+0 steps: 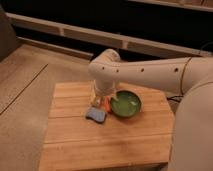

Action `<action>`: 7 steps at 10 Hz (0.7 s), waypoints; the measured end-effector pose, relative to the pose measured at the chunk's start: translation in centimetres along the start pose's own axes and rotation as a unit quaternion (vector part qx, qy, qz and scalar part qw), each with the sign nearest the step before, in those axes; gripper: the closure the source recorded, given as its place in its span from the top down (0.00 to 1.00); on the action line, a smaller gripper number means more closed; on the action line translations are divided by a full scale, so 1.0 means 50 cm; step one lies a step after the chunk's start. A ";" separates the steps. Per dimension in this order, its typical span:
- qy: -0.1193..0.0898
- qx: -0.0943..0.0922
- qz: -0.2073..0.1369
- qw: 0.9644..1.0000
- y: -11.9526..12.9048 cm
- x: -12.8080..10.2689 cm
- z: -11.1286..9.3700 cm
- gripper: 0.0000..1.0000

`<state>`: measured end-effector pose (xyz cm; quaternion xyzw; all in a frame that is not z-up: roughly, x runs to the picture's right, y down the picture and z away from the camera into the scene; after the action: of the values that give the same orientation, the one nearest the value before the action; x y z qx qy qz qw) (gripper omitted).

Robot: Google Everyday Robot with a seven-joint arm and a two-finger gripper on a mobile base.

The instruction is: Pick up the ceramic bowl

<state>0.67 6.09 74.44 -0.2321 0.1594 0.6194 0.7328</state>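
The ceramic bowl (125, 103) is round, shallow and glossy green with a darker rim. It sits on the wooden table (75, 145), right of centre. My white arm reaches in from the right and bends down over the table. My gripper (103, 93) hangs just left of the bowl, close to its left rim, above a small orange item (107, 104). The arm's wrist is just above the gripper.
A flat blue sponge (96, 115) lies left of the bowl, in front of the gripper. A pale object (96, 96) stands partly hidden behind the gripper. The table's left edge drops to a tan floor (25, 100). A dark wall with rails runs behind.
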 end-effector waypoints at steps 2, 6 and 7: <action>0.011 -0.019 0.022 1.000 -0.040 0.009 0.034 0.65; 0.018 -0.045 0.022 0.999 -0.100 -0.010 0.081 0.65; 0.018 -0.046 0.024 0.998 -0.117 -0.010 0.085 0.65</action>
<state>6.08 7.22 79.12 -0.2728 0.1500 0.6394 0.7030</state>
